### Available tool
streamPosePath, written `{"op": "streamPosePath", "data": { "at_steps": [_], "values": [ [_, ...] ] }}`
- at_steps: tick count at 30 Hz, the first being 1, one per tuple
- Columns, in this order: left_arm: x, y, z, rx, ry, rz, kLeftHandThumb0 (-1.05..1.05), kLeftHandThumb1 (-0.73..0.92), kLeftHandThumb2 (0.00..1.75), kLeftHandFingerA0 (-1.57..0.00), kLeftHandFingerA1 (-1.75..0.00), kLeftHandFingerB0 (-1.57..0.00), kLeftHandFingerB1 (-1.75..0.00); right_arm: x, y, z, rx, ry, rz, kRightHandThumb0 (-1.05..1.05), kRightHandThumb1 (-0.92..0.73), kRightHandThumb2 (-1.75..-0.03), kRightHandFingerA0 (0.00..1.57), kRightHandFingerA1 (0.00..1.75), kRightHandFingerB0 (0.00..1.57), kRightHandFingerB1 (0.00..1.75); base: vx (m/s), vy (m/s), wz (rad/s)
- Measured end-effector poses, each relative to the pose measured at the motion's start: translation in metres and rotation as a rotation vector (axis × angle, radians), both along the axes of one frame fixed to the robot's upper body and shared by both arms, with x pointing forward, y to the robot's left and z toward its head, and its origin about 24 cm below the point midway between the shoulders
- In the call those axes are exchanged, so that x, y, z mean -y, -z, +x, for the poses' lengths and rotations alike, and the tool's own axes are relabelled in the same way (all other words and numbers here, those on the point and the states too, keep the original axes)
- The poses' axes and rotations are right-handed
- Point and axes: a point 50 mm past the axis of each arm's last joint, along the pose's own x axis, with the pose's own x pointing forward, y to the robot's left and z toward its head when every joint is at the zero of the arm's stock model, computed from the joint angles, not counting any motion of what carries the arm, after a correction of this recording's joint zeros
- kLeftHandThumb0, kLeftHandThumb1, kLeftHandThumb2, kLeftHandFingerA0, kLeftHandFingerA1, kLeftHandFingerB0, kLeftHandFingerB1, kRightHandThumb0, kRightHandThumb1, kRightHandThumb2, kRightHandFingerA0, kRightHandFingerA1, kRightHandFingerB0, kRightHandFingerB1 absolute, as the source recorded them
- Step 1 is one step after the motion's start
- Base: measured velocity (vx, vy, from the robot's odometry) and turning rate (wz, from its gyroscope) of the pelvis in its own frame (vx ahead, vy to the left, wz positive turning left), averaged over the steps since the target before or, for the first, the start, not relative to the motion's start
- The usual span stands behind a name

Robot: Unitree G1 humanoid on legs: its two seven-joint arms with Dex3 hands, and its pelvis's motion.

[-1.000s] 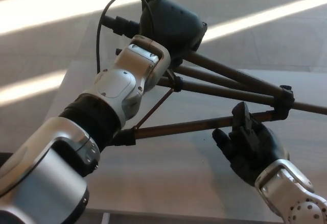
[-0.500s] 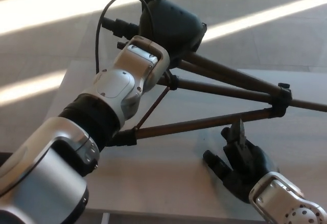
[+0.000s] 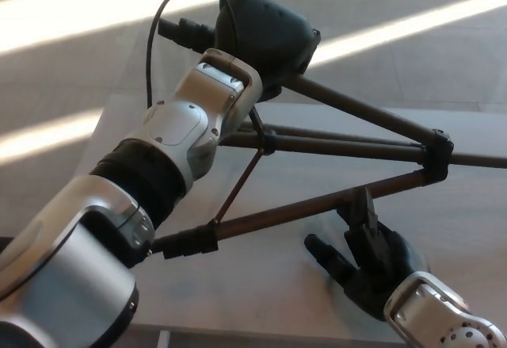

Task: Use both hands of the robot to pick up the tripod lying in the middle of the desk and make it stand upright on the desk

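**Over the desk: tripod held by left arm**

Tripod (image 3: 333, 146) was raised over the desk (image 3: 261, 277), legs splayed rightward. Left hand (image 3: 238, 78) reached to its head; grip hidden, cannot tell. Right hand (image 3: 360, 257) lay open beneath the nearest leg, empty.

Looks like an indoor lab or office test space, exact type unclear. Cues: plain light wood-grain table (image 3: 444, 229), smooth grey floor (image 3: 95, 63) with bright bands of window light across it, bare surroundings. No furniture or signage visible beyond that to narrow it down.
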Motion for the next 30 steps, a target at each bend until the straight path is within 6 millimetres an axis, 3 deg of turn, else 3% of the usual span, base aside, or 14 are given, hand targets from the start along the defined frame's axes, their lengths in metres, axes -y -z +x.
{"op": "streamPosePath", "data": {
  "at_steps": [2, 3, 4, 5, 6, 7, 10, 11, 14, 15, 16, 20, 21, 30],
  "values": [
    [0.000, -0.002, 0.000, 0.004, 0.001, 0.002, -0.30, 0.64, 0.85, -0.95, -1.67, -0.85, -1.03, 0.001, 0.001, 0.000, 0.003, 0.008, 0.003, -0.83, -0.71, -0.63, 0.11, 0.57, 0.21, 0.35, 0.00, 0.000, 0.00],
    [0.001, -0.003, 0.000, 0.007, 0.002, 0.004, -0.34, 0.54, 1.05, -1.20, -1.31, -0.87, -0.97, 0.001, 0.001, 0.001, 0.004, 0.011, 0.005, -0.84, -0.71, -0.63, 0.10, 0.55, 0.20, 0.33, 0.00, 0.000, 0.00],
    [0.001, -0.004, 0.000, 0.011, 0.004, 0.004, -0.30, 0.57, 0.87, -1.09, -1.63, -0.90, -1.04, 0.002, 0.001, 0.001, 0.005, 0.016, 0.006, -0.84, -0.71, -0.62, 0.09, 0.54, 0.20, 0.32, 0.00, 0.000, 0.00],
    [0.001, -0.006, 0.001, 0.014, 0.005, 0.005, -0.30, 0.64, 0.85, -0.95, -1.67, -0.84, -1.00, 0.002, 0.002, 0.001, 0.004, 0.021, 0.009, -0.85, -0.70, -0.63, 0.07, 0.55, 0.18, 0.32, 0.00, 0.000, 0.00],
    [0.002, -0.007, 0.001, 0.016, 0.006, 0.005, -0.33, 0.54, 1.05, -1.21, -1.31, -0.85, -0.94, 0.003, 0.002, 0.001, 0.003, 0.026, 0.011, -0.87, -0.56, -0.96, 0.02, 0.38, 0.11, 0.36, 0.00, 0.000, 0.00],
    [0.002, -0.007, 0.000, 0.018, 0.010, 0.005, -0.29, 0.60, 0.76, -1.03, -1.70, -0.88, -0.91, 0.005, 0.003, 0.001, 0.002, 0.035, 0.017, -0.93, -0.59, -0.97, 0.01, 0.16, 0.09, 0.20, 0.00, 0.000, 0.00],
    [0.003, -0.008, 0.000, 0.022, 0.014, 0.004, -0.29, 0.60, 0.76, -1.03, -1.70, -0.88, -0.91, 0.006, 0.005, 0.004, -0.003, 0.058, 0.046, -0.93, -0.59, -0.97, 0.01, 0.16, 0.09, 0.20, 0.00, 0.000, 0.00],
    [0.003, -0.008, 0.000, 0.024, 0.016, 0.003, -0.26, 0.57, 0.72, -0.96, -1.69, -0.85, -0.89, 0.006, 0.005, 0.004, -0.003, 0.063, 0.055, -1.05, -0.63, -0.97, 0.00, 0.05, 0.00, 0.06, 0.00, 0.000, 0.00],
    [0.002, -0.009, 0.000, 0.030, 0.016, 0.003, -0.23, 0.58, 0.76, -0.99, -1.66, -0.84, -0.88, 0.008, 0.007, 0.010, -0.009, 0.074, 0.088, -1.04, -0.62, -0.97, 0.00, 0.09, 0.00, 0.04, 0.00, 0.000, 0.00],
    [0.003, -0.009, 0.000, 0.031, 0.018, 0.004, -0.24, 0.61, 0.77, -0.96, -1.64, -0.84, -0.86, 0.009, 0.007, 0.014, -0.010, 0.080, 0.101, -0.89, -0.54, -0.79, 0.00, 0.00, 0.00, 0.06, 0.00, 0.000, 0.00],
    [0.003, -0.009, 0.000, 0.031, 0.020, 0.003, -0.26, 0.63, 0.78, -0.93, -1.66, -0.82, -0.89, 0.010, 0.007, 0.017, -0.011, 0.086, 0.115, -0.90, -0.49, -0.78, 0.00, 0.00, 0.00, 0.04, 0.00, 0.000, 0.00],
    [0.004, -0.011, 0.000, 0.034, 0.021, 0.000, -0.27, 0.63, 0.80, -0.94, -1.66, -0.83, -0.92, 0.012, 0.007, 0.028, -0.016, 0.100, 0.160, -0.90, -0.53, -0.80, 0.00, 0.00, 0.00, 0.01, 0.00, 0.000, 0.00],
    [0.004, -0.011, 0.000, 0.035, 0.021, 0.000, -0.28, 0.62, 0.78, -0.95, -1.68, -0.84, -0.95, 0.012, 0.007, 0.029, -0.016, 0.100, 0.163, -0.97, -0.57, -0.95, 0.00, 0.17, 0.00, 0.07, 0.00, 0.000, 0.00],
    [0.008, -0.013, -0.001, 0.041, 0.032, 0.003, -0.28, 0.59, 0.73, -0.97, -1.65, -0.88, -0.88, 0.010, 0.006, 0.043, -0.021, 0.101, 0.202, -1.01, -0.60, -0.93, 0.00, 0.09, 0.00, 0.00, 0.00, 0.000, 0.00]
  ]
}}
